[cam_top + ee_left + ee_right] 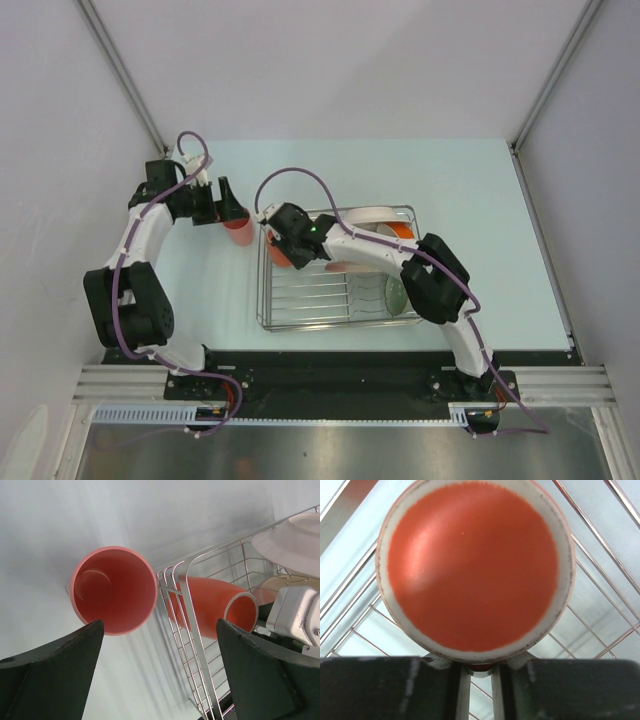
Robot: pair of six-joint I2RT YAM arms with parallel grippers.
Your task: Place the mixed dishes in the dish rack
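The pink tumbler [238, 232] [114, 590] stands upright on the table, just left of the dish rack [300, 297] [193, 625]. My left gripper [229, 205] [159, 630] hovers over it, open, with nothing between its fingers. An orange mug [279, 257] [472, 565] [210, 602] lies on its side over the rack's left end. My right gripper [285, 240] [479, 672] is just starting to open at the mug, below its round orange end. A pink-and-cream plate [375, 212] [295, 540], an orange bowl [401, 231] and a pale green bowl [395, 295] sit in the rack's right part.
The rack's wire wall [172, 587] stands close beside the tumbler. The right arm [400, 265] stretches across the rack from the right. White walls enclose the table on the left, back and right.
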